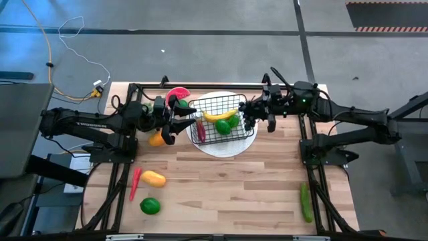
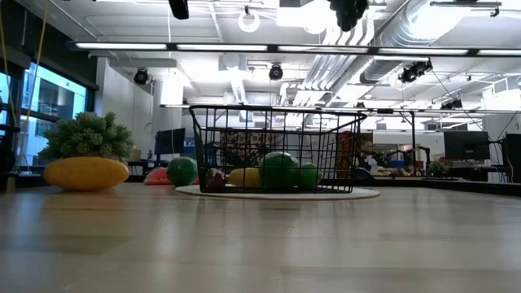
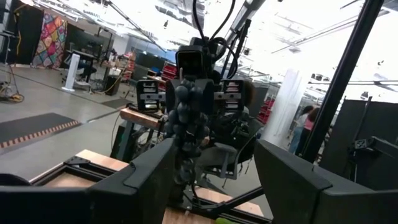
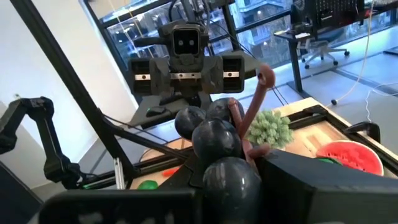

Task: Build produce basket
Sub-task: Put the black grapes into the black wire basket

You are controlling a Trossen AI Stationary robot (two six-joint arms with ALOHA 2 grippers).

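The black wire basket (image 1: 208, 104) stands on a round white plate (image 1: 227, 150) at the table's far middle. In it lie a yellow banana (image 1: 219, 114), green limes (image 1: 225, 126) and a red pepper (image 1: 200, 130). My right gripper (image 1: 246, 115) hovers level at the basket's right rim, shut on a bunch of dark grapes (image 4: 214, 140). My left gripper (image 1: 179, 122) hovers at the basket's left rim, open, with nothing between its fingers (image 3: 149, 177). A watermelon slice (image 1: 177, 93) and an orange fruit (image 1: 157, 139) lie on the table near it. My right gripper holds the bunch of grapes by its upper part, which itself hides the finger pads in the right wrist view. The fingers come level from the table's right side. The bunch (image 3: 186, 121) hangs below the gripper, clear of the basket, its brown stem (image 4: 260, 93) sticking up.
On the near left of the table lie a yellow fruit (image 1: 153, 179), a red pepper (image 1: 135, 183) and a lime (image 1: 150, 206). A green cucumber (image 1: 305, 201) lies at the near right. A green leafy toy (image 4: 268, 128) sits beside the watermelon.
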